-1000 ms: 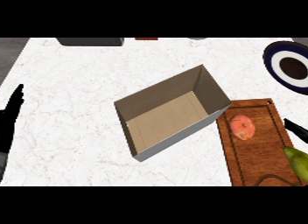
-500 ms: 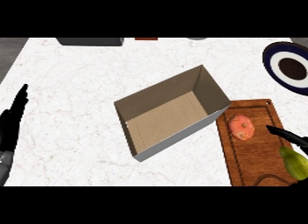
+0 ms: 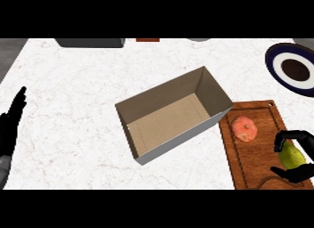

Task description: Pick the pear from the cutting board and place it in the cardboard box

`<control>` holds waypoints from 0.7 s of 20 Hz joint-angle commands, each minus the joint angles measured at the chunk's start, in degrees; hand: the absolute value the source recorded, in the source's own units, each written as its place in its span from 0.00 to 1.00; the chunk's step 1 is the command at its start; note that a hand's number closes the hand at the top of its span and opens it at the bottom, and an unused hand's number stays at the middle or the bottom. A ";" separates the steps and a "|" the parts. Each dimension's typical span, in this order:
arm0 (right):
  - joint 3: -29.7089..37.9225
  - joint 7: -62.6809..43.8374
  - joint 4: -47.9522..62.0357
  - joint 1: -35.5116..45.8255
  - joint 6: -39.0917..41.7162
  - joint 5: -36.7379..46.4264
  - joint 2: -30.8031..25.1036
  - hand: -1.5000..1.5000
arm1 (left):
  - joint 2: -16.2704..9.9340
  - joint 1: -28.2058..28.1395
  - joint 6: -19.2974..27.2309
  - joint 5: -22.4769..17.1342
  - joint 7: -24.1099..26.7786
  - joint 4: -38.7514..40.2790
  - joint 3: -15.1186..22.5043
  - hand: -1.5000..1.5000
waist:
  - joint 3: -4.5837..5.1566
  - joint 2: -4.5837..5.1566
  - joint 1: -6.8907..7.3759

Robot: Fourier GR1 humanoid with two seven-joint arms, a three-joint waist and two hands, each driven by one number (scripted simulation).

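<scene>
The yellow-green pear [image 3: 291, 155] lies at the right side of the wooden cutting board [image 3: 253, 161], low at the view's right. My right hand [image 3: 309, 143] curls round it, fingers over its far end and thumb at its near end. An orange-pink round fruit [image 3: 245, 129] rests on the board's far half. The open cardboard box [image 3: 167, 120] stands tilted at the counter's middle, just left of the board, with nothing inside. My left hand [image 3: 6, 132] rests open at the left edge, fingers straight and pointing up.
A dark blue plate [image 3: 296, 69] with a white ring sits at the far right. A dark grey object [image 3: 90, 42] and a small brown item [image 3: 148, 39] line the far edge. White marble counter lies between the box and my left hand.
My right hand has come in over the board and curled its fingers round the pear. The pear now sits slightly farther up and to the left. My left hand has stayed about where it was.
</scene>
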State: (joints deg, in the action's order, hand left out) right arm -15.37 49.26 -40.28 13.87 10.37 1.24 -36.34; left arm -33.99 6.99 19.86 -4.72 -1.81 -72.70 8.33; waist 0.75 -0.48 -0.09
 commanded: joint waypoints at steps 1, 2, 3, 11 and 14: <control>-1.48 -9.56 -2.36 -3.81 -13.77 5.45 -0.28 1.00 | -1.17 -0.82 -0.67 -0.47 0.11 0.72 -1.38 0.50 | -0.38 -0.23 -1.55; -2.45 -14.34 -1.63 -2.73 -16.70 7.88 -0.96 1.00 | -0.86 -0.54 -0.43 -0.25 -0.02 0.84 -1.06 0.50 | -0.18 -0.24 -1.49; -2.90 -16.57 -1.17 -4.17 -19.31 9.63 -2.21 1.00 | -0.73 -1.50 0.41 0.41 0.51 1.17 -0.88 0.50 | 0.00 -0.40 -1.97; -3.51 -34.47 -13.48 -8.49 -37.45 18.24 -6.40 1.00 | -0.71 -3.91 0.92 -0.35 -0.58 -0.34 -1.72 0.50 | 0.06 -1.31 -3.73; -4.50 -40.83 -22.57 -10.45 -41.05 20.89 -6.95 1.00 | -0.87 -3.65 0.79 -0.40 -0.39 -0.56 -2.09 0.50 | 0.06 -1.35 -4.42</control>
State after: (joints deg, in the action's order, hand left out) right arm -19.18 16.59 -55.09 5.54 -24.43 18.44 -41.95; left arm -35.15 4.04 20.26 -5.16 -2.46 -72.79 6.45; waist 0.97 -1.84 -3.86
